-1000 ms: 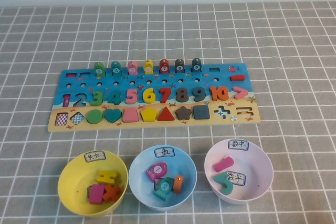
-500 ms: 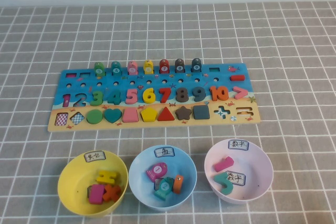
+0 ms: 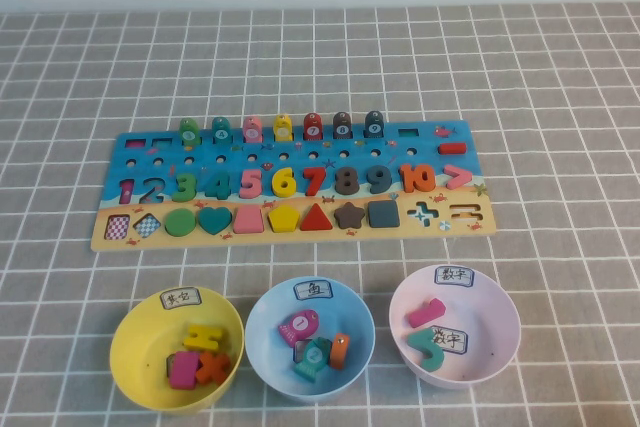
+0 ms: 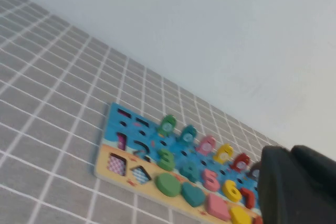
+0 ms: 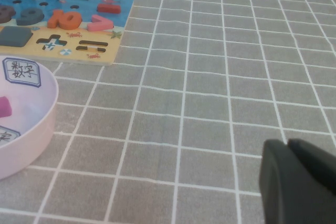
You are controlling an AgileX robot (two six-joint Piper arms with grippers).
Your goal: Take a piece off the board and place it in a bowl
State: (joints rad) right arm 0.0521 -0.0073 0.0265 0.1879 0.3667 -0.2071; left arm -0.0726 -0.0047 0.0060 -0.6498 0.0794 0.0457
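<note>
The green round piece (image 3: 179, 221) lies in the board's (image 3: 330, 236) tan lower strip, third from the left, next to the teal heart. It also shows in the left wrist view (image 4: 168, 184), on the board (image 4: 113, 125). The yellow bowl (image 3: 135, 347) stands in front of the board's left end and holds a few coloured pieces. Neither arm shows in the high view. My left gripper (image 4: 289, 153) is shut and empty, raised well away from the board. My right gripper (image 5: 287, 144) is shut and empty over the bare cloth to the right of the bowls.
A light-blue bowl (image 3: 265, 332) and a pink bowl (image 3: 495, 332) stand right of the yellow one, each with pieces inside. The pink bowl (image 5: 42, 119) and the board's right end (image 5: 119, 11) show in the right wrist view. A grey checked cloth covers the table.
</note>
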